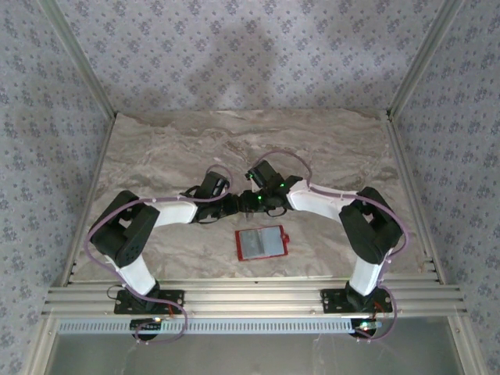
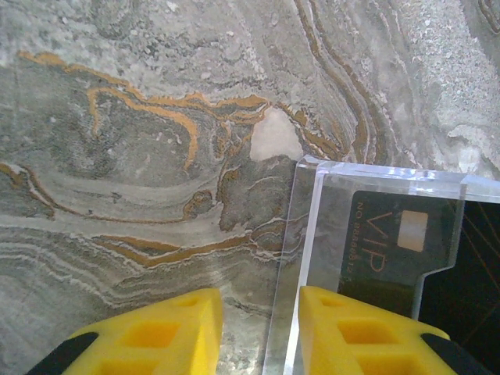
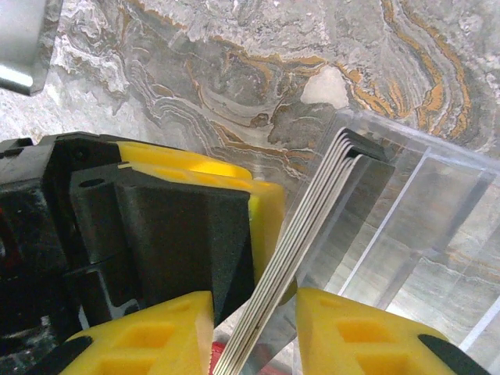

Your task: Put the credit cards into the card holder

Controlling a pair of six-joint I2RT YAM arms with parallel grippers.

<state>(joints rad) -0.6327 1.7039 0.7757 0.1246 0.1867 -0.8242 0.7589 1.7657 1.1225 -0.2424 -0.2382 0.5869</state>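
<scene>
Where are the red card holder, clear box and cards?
card holder (image 1: 262, 244): top view, grey inside.
clear box (image 2: 301, 234): left wrist view, left wall.
cards (image 3: 308, 238): right wrist view, stacked edges.

left arm (image 1: 168, 212) and right arm (image 1: 328, 201): white link shells, black joint housings, lilac cables (image 1: 337, 190) looped alongside, green LEDs (image 1: 258, 198) lit. black base plates (image 1: 148, 301). yellow plastic fingers (image 2: 168, 332), square recesses, black mounts.

1. "VIP" in large gold letters on the dark credit card (image 2: 388, 269), seen in the left wrist view through the wall of the clear box (image 2: 308, 195). The letters run sideways in that view.
2. Same card, beside "VIP": a small gold line starting "NO", followed by digits too small to read reliably.
</scene>
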